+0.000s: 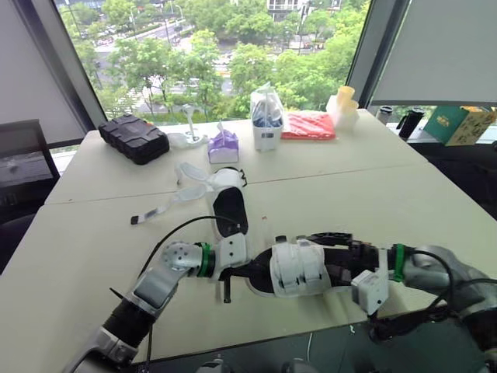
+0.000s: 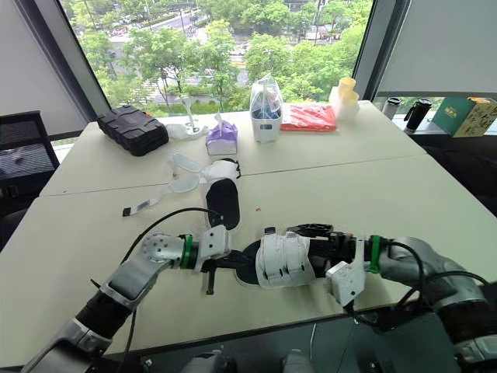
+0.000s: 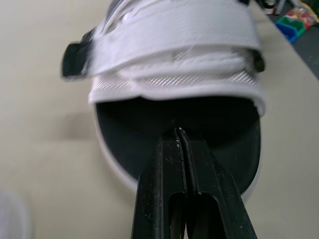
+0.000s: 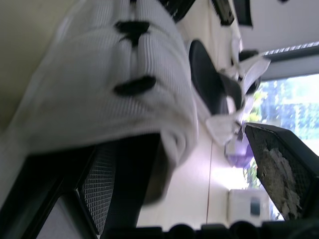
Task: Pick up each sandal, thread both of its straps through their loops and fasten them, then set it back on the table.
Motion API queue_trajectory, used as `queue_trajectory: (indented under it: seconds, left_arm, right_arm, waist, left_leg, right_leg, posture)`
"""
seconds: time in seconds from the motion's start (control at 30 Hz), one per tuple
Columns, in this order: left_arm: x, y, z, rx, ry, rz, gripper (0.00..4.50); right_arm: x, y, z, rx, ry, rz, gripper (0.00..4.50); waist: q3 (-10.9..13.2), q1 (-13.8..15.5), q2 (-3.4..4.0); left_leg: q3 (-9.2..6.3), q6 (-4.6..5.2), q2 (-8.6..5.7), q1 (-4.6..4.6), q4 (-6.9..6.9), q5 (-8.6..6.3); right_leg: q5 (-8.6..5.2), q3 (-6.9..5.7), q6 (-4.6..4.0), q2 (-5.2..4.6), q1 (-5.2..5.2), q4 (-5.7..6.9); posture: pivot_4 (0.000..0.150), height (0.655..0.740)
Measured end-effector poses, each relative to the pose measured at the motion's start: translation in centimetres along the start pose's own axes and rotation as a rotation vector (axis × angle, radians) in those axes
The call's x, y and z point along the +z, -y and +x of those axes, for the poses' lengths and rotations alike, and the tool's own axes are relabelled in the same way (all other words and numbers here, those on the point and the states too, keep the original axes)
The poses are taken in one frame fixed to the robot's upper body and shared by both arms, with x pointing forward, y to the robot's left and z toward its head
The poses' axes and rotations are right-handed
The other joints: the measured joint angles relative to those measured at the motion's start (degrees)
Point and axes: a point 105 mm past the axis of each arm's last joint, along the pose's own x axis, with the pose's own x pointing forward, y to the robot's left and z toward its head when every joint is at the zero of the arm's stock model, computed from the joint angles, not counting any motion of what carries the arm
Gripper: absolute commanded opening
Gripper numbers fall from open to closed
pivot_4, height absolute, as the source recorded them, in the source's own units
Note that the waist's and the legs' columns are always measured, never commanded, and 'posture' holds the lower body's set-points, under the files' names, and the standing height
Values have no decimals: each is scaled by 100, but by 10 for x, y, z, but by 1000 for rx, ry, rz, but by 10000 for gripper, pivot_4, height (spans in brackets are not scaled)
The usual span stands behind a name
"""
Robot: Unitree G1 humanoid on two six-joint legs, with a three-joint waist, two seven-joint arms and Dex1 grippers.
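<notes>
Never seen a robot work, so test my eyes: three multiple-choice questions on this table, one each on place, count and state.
1. Where is the black case? A) far left of the table B) at the near edge C) on the floor
2. How many sandals? A) one B) two C) four
3. The far sandal has its straps: A) fastened B) open C) missing
Answers: 1 A, it sits at the far left corner; 2 B, the near sandal plus the far one; 3 B, they splay out flat.
</notes>
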Motion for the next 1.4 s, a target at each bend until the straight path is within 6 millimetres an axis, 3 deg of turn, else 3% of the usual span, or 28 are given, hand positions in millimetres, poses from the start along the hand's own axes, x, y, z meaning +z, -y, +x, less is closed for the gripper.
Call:
queue_trajectory:
  seconds: [0.03, 0.13, 0.33, 0.37, 0.5, 0.6, 0.73, 0.87, 0.93, 1.0, 1.1, 1.23, 1.3, 1.4]
  left_arm:
    - [-1, -2, -3, 16, -2, -13, 0]
    - [-3, -9, -14, 70, -13, -39, 0]
    - [-17, -25, -39, 207, -42, -152, 0]
    - [-15, -27, -41, 229, -37, -155, 0]
    - [-9, -34, -49, 279, -18, -152, 0]
    - [-9, -36, -50, 299, -17, -152, 0]
    - [-9, -38, -51, 320, -17, -155, 0]
    - [-9, -40, -52, 339, -15, -154, 0]
    - [-4, -45, -53, 362, -4, -134, 0]
    - [1, -50, -54, 386, 7, -112, 0]
    - [1, -57, -59, 433, 13, -109, 0]
    - [3, -60, -59, 458, 26, -101, 0]
    - [3, -60, -57, 464, 21, -96, 0]
    - [3, -60, -56, 469, 16, -88, 0]
  right_arm:
    - [2, 2, 7, -5, 23, -16, 43128]
    - [7, 4, 25, -8, 89, -51, 34978]
    - [2, 4, 33, -1, 115, -105, 3425]
    - [1, 6, 33, -9, 113, -115, 244]
    - [-12, 11, 33, -45, 58, -110, 244]
    - [-34, 15, 28, -96, -65, -46, 244]
    - [-84, 29, 12, -179, -324, 56, 244]
    - [-133, 58, -8, -286, -581, 116, 244]
    - [-172, 72, -14, -355, -811, 210, 244]
    - [-196, 78, -25, -396, -994, 272, 244]
    - [-209, 74, -23, -410, -1136, 325, 244]
    - [-208, 50, -2, -353, -1211, 379, 244]
    - [-209, 54, -2, -359, -1240, 397, 244]
    - [-209, 47, -1, -352, -1270, 444, 13609]
  waist:
    - [4, -7, -2]
    - [21, -7, -1]
    - [68, -5, 5]
    - [74, -3, 8]
    - [77, -5, 8]
    - [79, -4, 9]
    - [89, -16, 15]
    - [98, -39, 7]
    - [110, -68, 3]
    - [111, -51, 1]
    - [110, -47, -1]
    - [109, -53, 1]
    - [107, -66, -2]
    - [107, -71, -1]
  left_leg:
    - [0, -1, 0, 0, 0, 0]
    - [0, -2, -1, -1, -2, 1]
    - [0, -12, -4, -6, -4, 6]
    - [0, -14, -4, -8, -5, 7]
    - [1, -20, -6, -10, -9, 11]
    - [3, -23, -8, -13, -10, 12]
    - [12, -25, -8, -14, -9, 15]
    - [21, -29, -7, -13, -10, 18]
    - [23, -49, -6, -18, -15, 32]
    - [15, -57, -1, -18, -20, 37]
    - [15, -71, -2, -18, -52, 45]
    - [22, -133, -6, -53, -93, 83]
    - [20, -144, 1, -79, -87, 90]
    - [20, -145, 11, -77, -88, 91]
  right_leg:
    - [0, 1, 0, 1, -1, 0]
    - [0, 2, 0, 5, -3, 0]
    - [1, 8, 0, 12, -14, 5]
    - [1, 8, 0, 12, -17, 7]
    - [1, 14, 0, 12, -28, 19]
    - [2, 16, -1, 11, -33, 27]
    - [3, 27, -5, 12, -40, 32]
    - [3, 36, -5, 10, -64, 71]
    - [10, 50, -20, 10, -83, 80]
    - [13, 49, -26, 19, -87, 83]
    - [14, 49, -26, 27, -98, 79]
    - [24, 58, -8, 27, -162, 87]
    - [28, 58, -10, 37, -187, 89]
    - [32, 55, -16, 51, -188, 90]
  posture:
    - [1500, 7400]
    - [1500, 7400]
    - [1500, 7400]
    - [1500, 7400]
    - [1500, 7400]
    - [1500, 7400]
    - [1500, 7400]
    - [1500, 7400]
    - [1500, 7400]
    - [1500, 7400]
    - [1500, 7400]
    - [1500, 7400]
    - [1500, 7400]
    - [1500, 7400]
